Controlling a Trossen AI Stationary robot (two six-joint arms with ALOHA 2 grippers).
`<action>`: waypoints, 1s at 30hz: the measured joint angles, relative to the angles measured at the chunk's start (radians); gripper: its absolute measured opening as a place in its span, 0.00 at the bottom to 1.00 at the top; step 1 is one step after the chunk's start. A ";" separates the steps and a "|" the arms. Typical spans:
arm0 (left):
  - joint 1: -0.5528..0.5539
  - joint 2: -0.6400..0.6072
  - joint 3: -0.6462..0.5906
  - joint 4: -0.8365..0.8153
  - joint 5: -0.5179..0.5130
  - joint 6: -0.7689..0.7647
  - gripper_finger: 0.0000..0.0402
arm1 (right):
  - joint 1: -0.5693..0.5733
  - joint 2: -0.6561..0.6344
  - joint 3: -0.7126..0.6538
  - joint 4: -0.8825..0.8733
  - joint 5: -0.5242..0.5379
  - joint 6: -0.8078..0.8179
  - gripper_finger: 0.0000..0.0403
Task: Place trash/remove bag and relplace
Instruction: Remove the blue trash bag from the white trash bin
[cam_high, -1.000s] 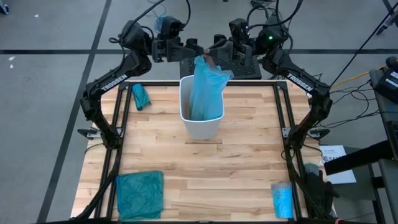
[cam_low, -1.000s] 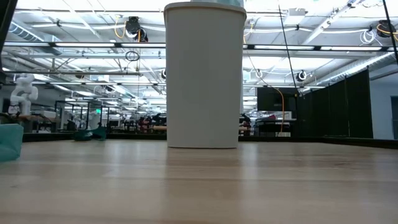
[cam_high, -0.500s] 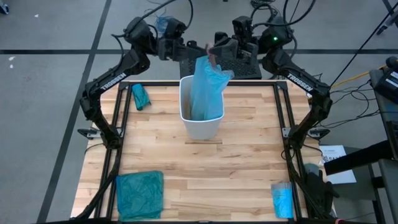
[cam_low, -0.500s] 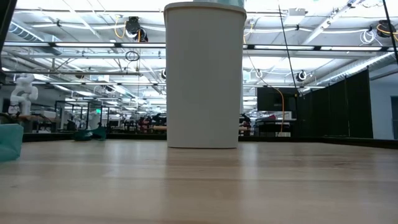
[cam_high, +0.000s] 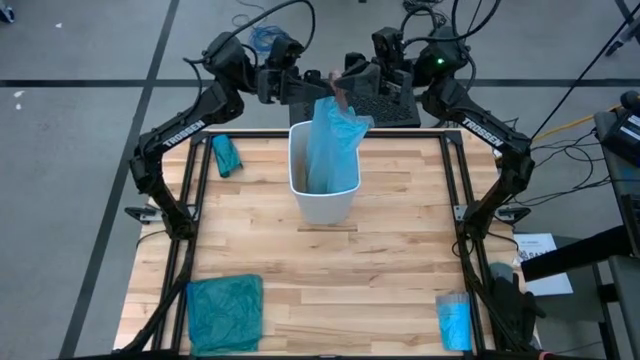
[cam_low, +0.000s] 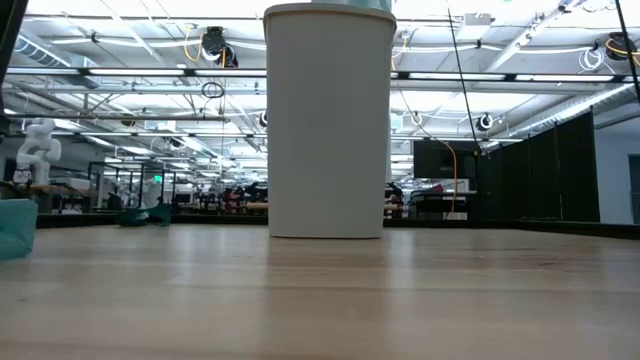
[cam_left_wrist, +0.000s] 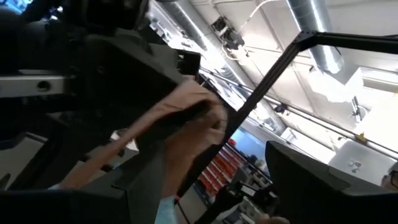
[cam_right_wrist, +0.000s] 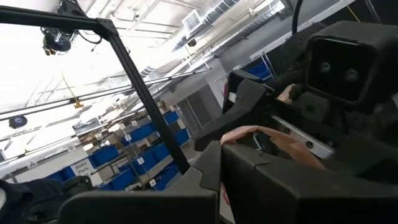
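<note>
wooden worktop (cam_high: 330, 270): bag (cam_high: 328, 140) rises from bin (cam_high: 322, 195) near far edge. right end effector (cam_high: 342, 88) pinches its top; left end effector (cam_high: 305, 88), spread, has edged nearer—lifting-out continues.

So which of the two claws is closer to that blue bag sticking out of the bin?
Right. The right gripper is shut on the top of the bag; the left gripper is open just beside it.
</note>
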 joint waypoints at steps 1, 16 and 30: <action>0.000 0.003 0.000 -0.003 -0.001 0.000 0.67 | 0.000 0.000 0.000 0.000 0.000 0.000 0.00; -0.024 0.058 0.001 0.069 -0.027 0.000 0.67 | 0.000 0.002 0.000 -0.037 0.004 -0.016 0.00; -0.025 0.059 0.001 0.069 -0.040 0.054 0.05 | 0.000 0.002 0.000 -0.038 0.031 -0.016 0.00</action>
